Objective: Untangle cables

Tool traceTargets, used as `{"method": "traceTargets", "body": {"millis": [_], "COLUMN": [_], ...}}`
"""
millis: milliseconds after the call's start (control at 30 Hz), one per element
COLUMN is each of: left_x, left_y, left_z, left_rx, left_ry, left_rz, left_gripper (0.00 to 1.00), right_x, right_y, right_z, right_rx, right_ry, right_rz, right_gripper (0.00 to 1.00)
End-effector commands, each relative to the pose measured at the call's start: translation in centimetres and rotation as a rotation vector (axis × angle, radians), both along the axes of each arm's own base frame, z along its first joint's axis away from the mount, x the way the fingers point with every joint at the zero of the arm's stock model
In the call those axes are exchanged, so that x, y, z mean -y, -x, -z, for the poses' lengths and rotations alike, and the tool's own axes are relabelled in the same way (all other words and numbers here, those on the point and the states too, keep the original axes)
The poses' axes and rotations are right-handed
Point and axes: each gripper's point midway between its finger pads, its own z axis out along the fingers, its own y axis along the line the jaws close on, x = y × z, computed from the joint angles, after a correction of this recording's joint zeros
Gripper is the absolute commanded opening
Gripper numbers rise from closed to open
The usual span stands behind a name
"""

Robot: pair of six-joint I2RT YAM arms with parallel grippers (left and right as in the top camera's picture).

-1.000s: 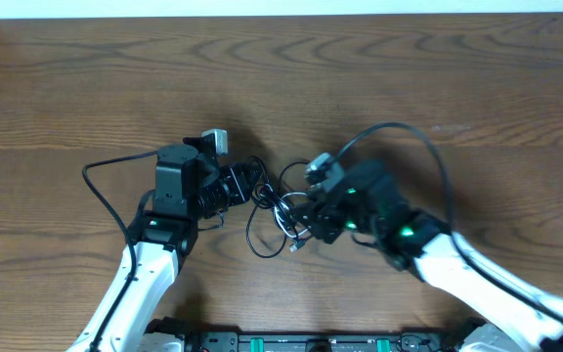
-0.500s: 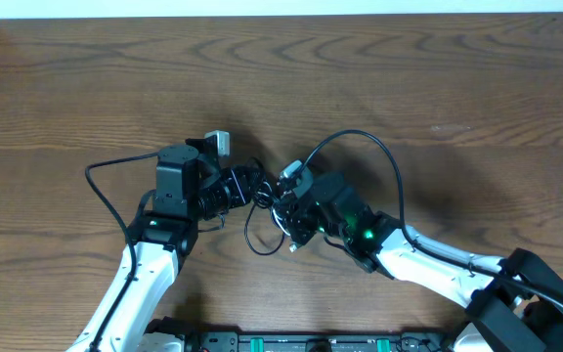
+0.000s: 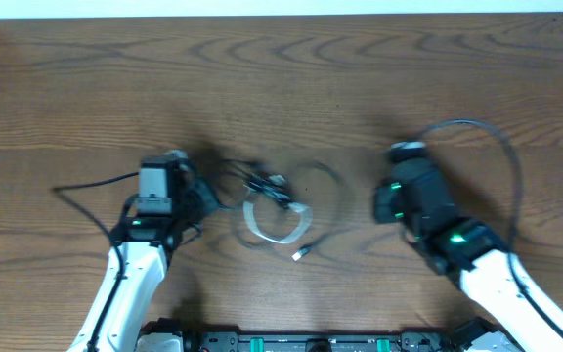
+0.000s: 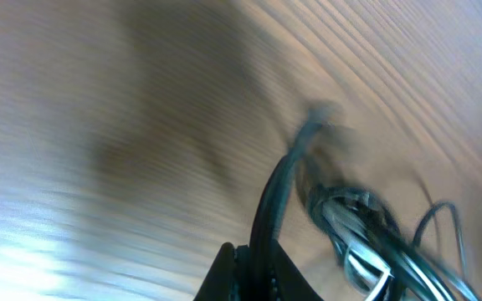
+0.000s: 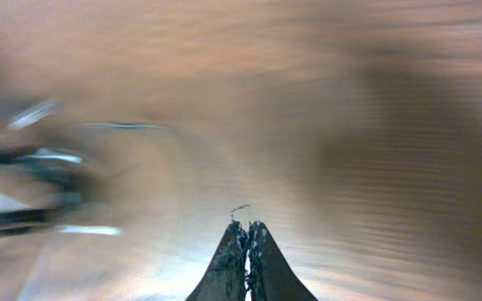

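Note:
The cables lie in a loose tangle mid-table: a black knot (image 3: 262, 184), a white loop (image 3: 278, 222), a small plug end (image 3: 299, 255) and a faint, blurred thin black loop (image 3: 323, 181). My left gripper (image 3: 201, 196) sits just left of the tangle, shut on a black cable (image 4: 284, 180) that runs from its jaws (image 4: 258, 255) towards the white and black strands (image 4: 354, 238). My right gripper (image 3: 381, 203) is to the right of the tangle and apart from it, its jaws (image 5: 247, 227) shut with nothing but a tiny thread at the tips. The cables (image 5: 32, 180) show as a blur at that view's left.
The thick black cords of the arms arc out over the wooden table (image 3: 281, 78), one at the left (image 3: 86, 181) and one at the right (image 3: 501, 152). The arm bases stand along the front edge (image 3: 281, 342).
Both arms have pulled apart: the left moved left with its black cable, the right shut its jaws and swung right, away from the tangle. The bundle has spread out between them.

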Motion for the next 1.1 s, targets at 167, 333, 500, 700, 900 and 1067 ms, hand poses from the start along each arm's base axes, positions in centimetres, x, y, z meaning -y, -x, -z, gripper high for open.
{"method": "traceTargets", "body": {"millis": [167, 333, 500, 700, 900, 1067], "left_x": [2.1, 6.9, 8.5, 10.1, 10.3, 10.3], "left_y": [-0.3, -0.1, 1.0, 1.7, 1.5, 1.5], "left_z": [-1.2, -4.7, -5.4, -5.0, -4.0, -4.0], "left_rx": [0.043, 0.210, 0.246, 0.260, 0.243, 0.243], "left_ry": [0.119, 0.269, 0.304, 0.255, 0.165, 0.166], "left_rz": [0.096, 0.431, 0.558, 0.649, 0.641, 0.642], "left_gripper": [0.08, 0.08, 0.08, 0.08, 0.08, 0.08], "right_x": [1.3, -5.0, -9.4, -14.8, -17.2, -15.8], "right_y": [0.1, 2.2, 3.4, 3.5, 3.4, 3.1], "right_z": [-2.8, -3.7, -2.5, -1.7, 0.7, 3.4], "right_rx": [0.054, 0.016, -0.016, -0.007, -0.045, -0.132], "right_ry": [-0.108, -0.286, -0.329, -0.430, -0.451, -0.386], "right_rz": [0.040, -0.325, -0.549, -0.696, -0.711, -0.599], "right_gripper": [0.01, 0.19, 0.34, 0.37, 0.25, 0.17]}}
